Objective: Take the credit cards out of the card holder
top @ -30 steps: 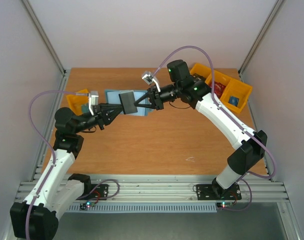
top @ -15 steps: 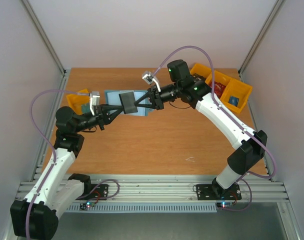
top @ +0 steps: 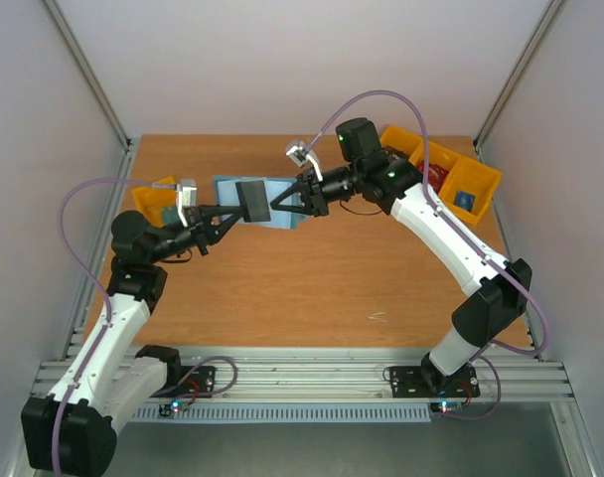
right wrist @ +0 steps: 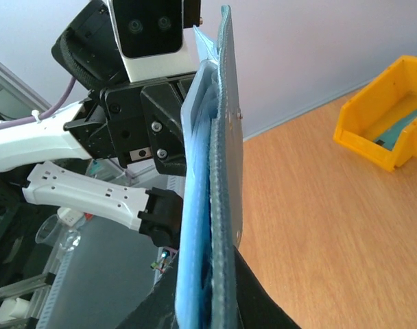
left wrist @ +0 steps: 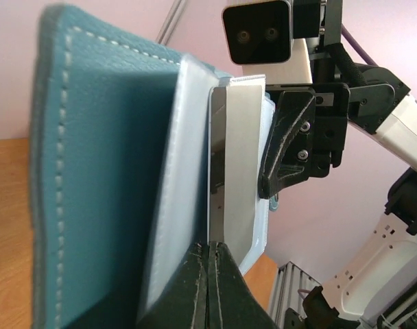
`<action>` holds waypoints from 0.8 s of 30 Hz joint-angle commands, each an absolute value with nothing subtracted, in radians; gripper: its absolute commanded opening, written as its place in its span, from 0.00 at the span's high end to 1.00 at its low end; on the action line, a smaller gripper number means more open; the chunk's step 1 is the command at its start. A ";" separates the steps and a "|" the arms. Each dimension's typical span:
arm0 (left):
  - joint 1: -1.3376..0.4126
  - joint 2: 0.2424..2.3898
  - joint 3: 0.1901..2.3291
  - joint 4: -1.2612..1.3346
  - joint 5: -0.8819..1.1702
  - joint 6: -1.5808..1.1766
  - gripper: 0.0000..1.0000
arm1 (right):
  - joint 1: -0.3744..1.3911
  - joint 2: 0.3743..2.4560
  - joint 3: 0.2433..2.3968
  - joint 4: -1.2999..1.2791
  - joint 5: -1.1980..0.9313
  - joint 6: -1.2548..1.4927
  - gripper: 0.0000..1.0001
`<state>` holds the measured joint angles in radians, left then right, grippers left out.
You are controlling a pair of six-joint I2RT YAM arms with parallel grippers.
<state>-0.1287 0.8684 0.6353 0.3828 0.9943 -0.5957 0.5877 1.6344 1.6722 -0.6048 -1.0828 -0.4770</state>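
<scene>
**benchrat:** Looks to me like you're on the pull-out step. The card holder (left wrist: 92,192) is up in the air between your two arms, over the back-middle of the table (top: 312,288), open and standing on edge. Your right gripper (right wrist: 208,308) is clamped on one edge of the holder. Your left gripper (left wrist: 208,288) has its tips pressed together on the lower edge of the bluish-grey card (left wrist: 236,171), which sits in the pale lining.

**yam_fan:** Agreed. That card looks mostly seated, so I'd say you're early on this one. For the next move you want the left arm drawing straight along the slot while the right holds firm. Pull at an angle and the card probably binds, or the holder twists out of your grip.

Looks-wise, the holder is teal outside with a line of pale stitching and has lighter blue pockets inside. It seems soft enough that it'll likely flex on you. The card is thin, flat and silvery grey. I can't spot a red card in any view, so there's no telling if one's tucked in there.
</scene>
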 commanded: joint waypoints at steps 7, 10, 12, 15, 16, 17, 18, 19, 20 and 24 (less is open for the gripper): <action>-0.081 0.842 0.620 0.325 0.924 -0.557 1.00 | 0.545 1.592 1.670 -0.692 -1.112 -0.536 0.99; -0.042 0.824 0.613 0.283 0.936 -0.529 1.00 | 0.485 1.576 1.643 -0.703 -1.119 -0.532 0.99; -0.029 0.813 0.607 0.261 0.943 -0.503 1.00 | 0.465 1.565 1.634 -0.721 -1.117 -0.540 0.99; -0.028 0.805 0.592 0.267 0.947 -0.497 1.00 | 0.457 1.558 1.619 -0.726 -1.112 -0.544 0.99; -0.028 0.807 0.586 0.279 0.952 -0.503 1.00 | 0.456 1.558 1.616 -0.725 -1.111 -0.541 0.99; -0.027 0.808 0.587 0.286 0.955 -0.514 1.00 | 0.454 1.561 1.614 -0.723 -1.107 -0.535 0.99; -0.027 0.810 0.590 0.285 0.954 -0.521 1.00 | 0.450 1.564 1.611 -0.718 -1.099 -0.529 0.99; -0.028 0.810 0.595 0.281 0.954 -0.523 1.00 | 0.443 1.569 1.604 -0.710 -1.091 -0.519 0.99; -0.028 0.809 0.599 0.276 0.953 -0.519 1.00 | 0.431 1.575 1.594 -0.699 -1.080 -0.501 0.99; -0.028 0.809 0.601 0.269 0.949 -0.507 1.00 | 0.386 1.648 1.592 -0.720 -1.032 -0.407 0.99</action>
